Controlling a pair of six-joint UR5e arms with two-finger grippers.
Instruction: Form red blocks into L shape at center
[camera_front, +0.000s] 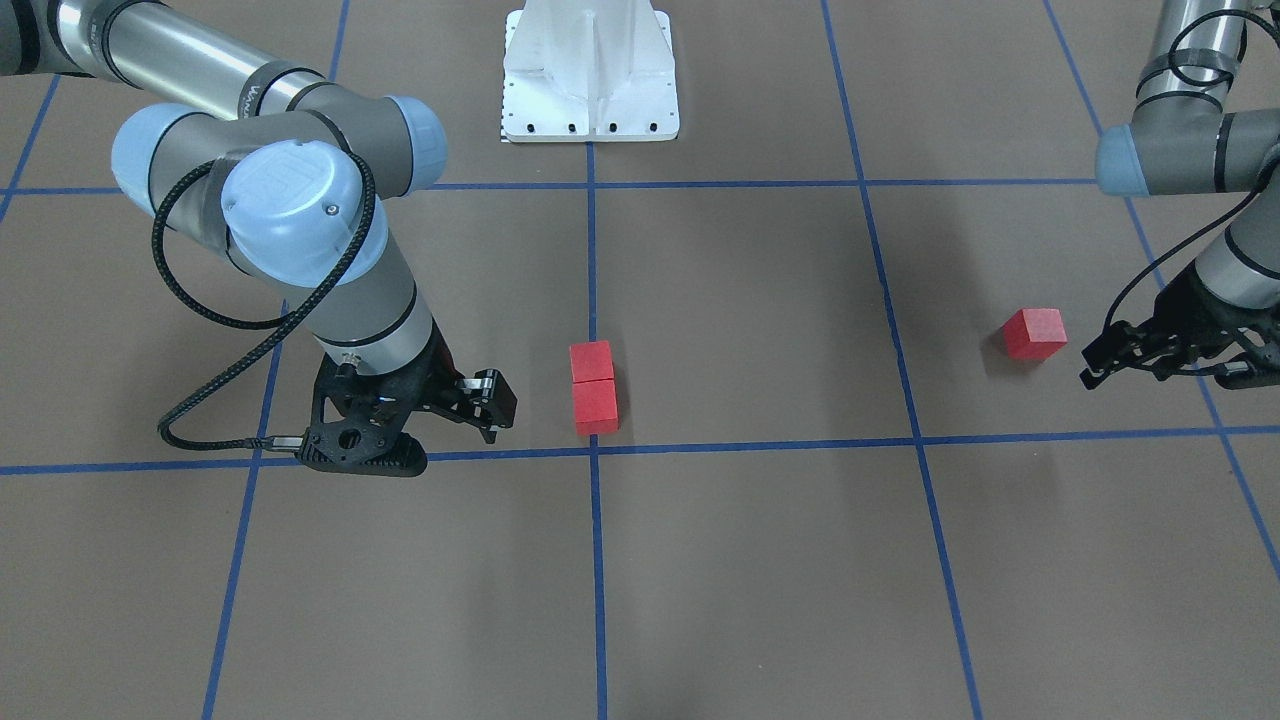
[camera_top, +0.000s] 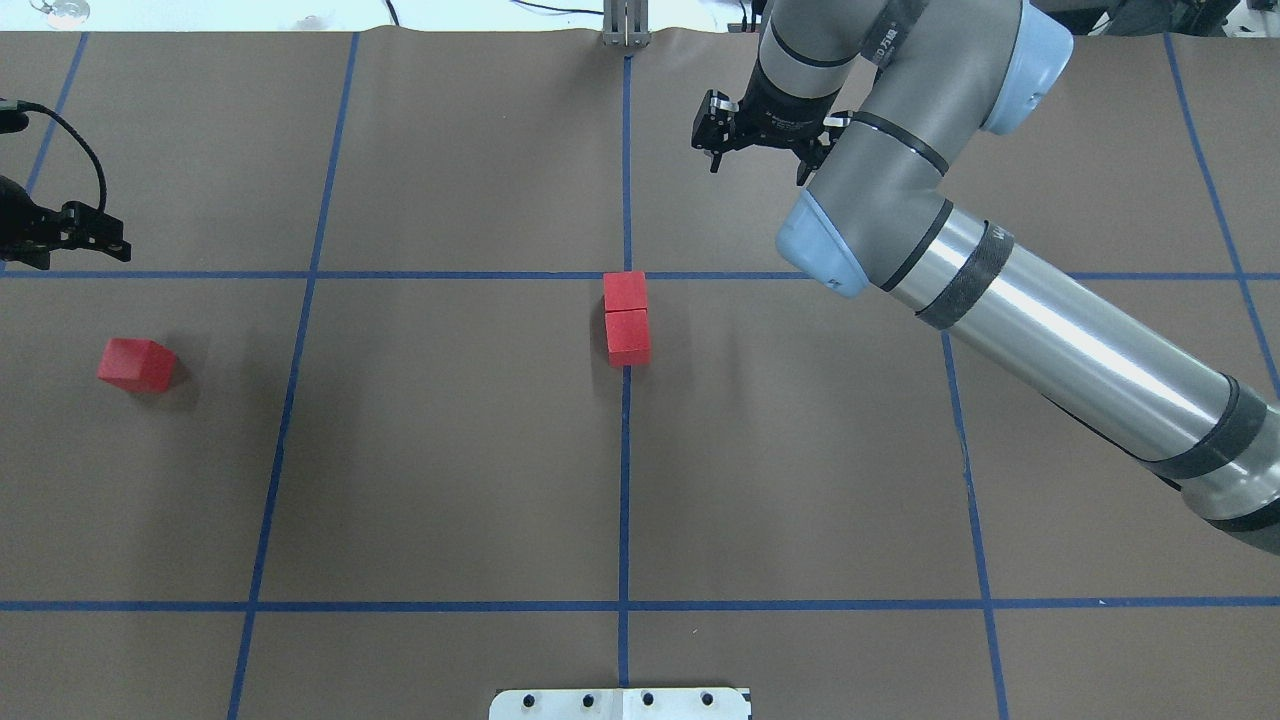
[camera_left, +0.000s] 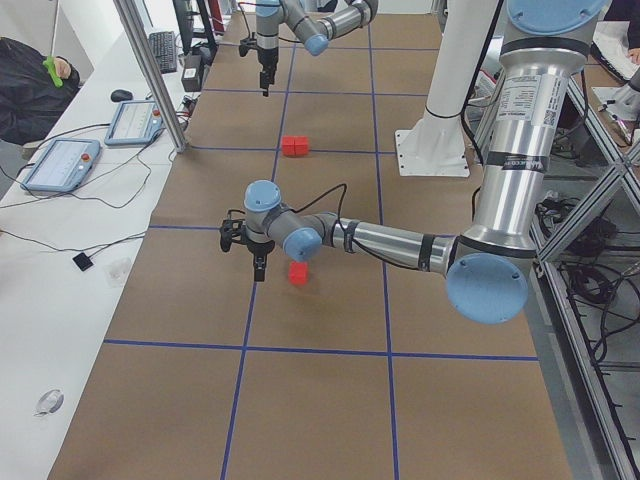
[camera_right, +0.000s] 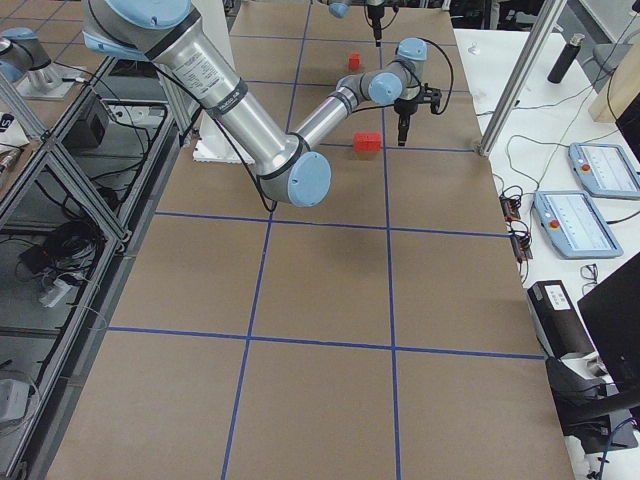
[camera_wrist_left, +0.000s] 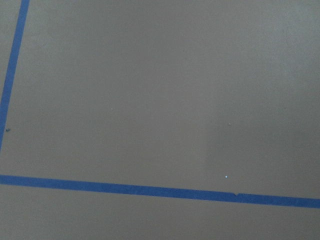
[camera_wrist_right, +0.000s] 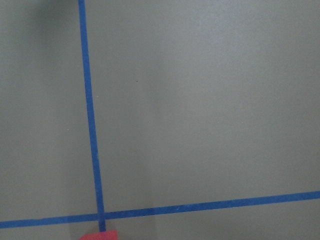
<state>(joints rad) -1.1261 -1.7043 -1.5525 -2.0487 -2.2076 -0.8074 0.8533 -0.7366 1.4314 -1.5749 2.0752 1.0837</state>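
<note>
Two red blocks (camera_top: 627, 318) lie touching in a straight line, right by the center (camera_top: 626, 275) tape crossing, on the side nearer the robot base. A third red block (camera_top: 137, 363) sits alone far out on my left side, also seen as block (camera_front: 1035, 333). My left gripper (camera_front: 1095, 360) hovers just beyond that block, apart from it, open and empty. My right gripper (camera_top: 757, 165) hangs open and empty past the center, off to the right of the pair. The right wrist view shows the crossing (camera_wrist_right: 101, 216) and a sliver of a red block (camera_wrist_right: 99, 235).
The white robot base plate (camera_front: 590, 75) stands on the middle tape line. A white bench with teach pendants (camera_left: 60, 165) and an aluminium post (camera_left: 150, 70) run along the table's far side. A person (camera_left: 30, 90) sits beyond it.
</note>
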